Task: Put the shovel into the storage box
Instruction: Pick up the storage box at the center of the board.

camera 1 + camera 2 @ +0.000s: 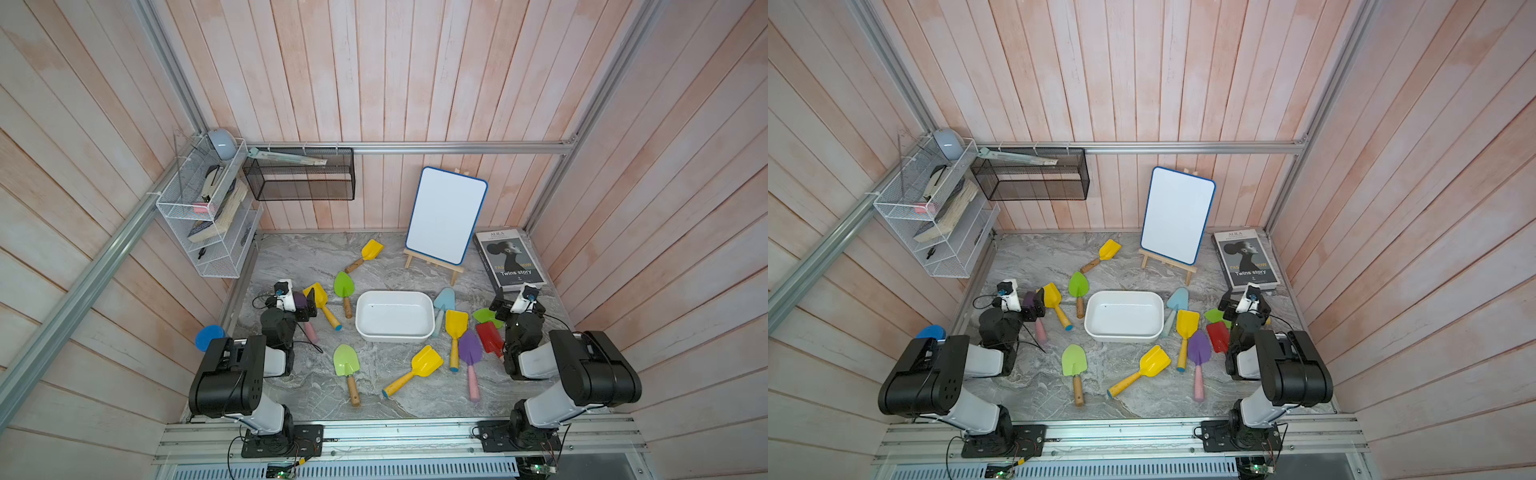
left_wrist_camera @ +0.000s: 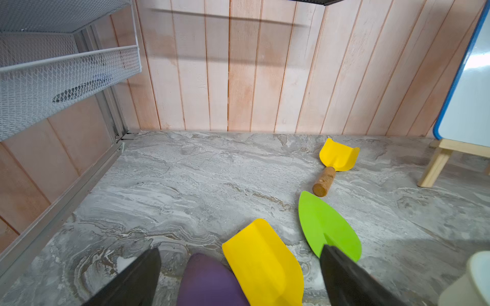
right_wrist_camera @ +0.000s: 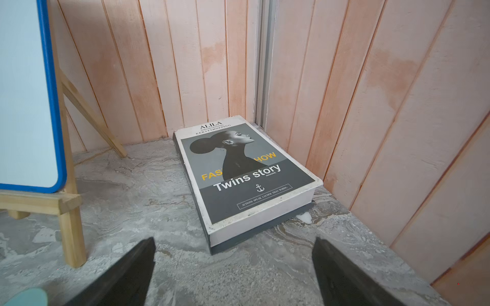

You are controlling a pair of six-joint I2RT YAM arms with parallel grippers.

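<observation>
The left gripper [image 2: 240, 250], jaws apart, hangs over a yellow shovel [image 2: 265, 265]; its handle seemingly slants to the front right, left of the storage box [image 1: 395, 337]. The right gripper [image 3: 233, 242], also agape, is farther.

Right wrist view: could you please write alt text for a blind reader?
A thick book titled Twins story lies flat on the marble table in a wooden corner. The right gripper is open before it; a whiteboard stands nearby.

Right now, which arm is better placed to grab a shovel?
The left arm, probably: its open jaws hang over a yellow shovel and a purple shovel. The right arm's open jaws face the book.
</observation>
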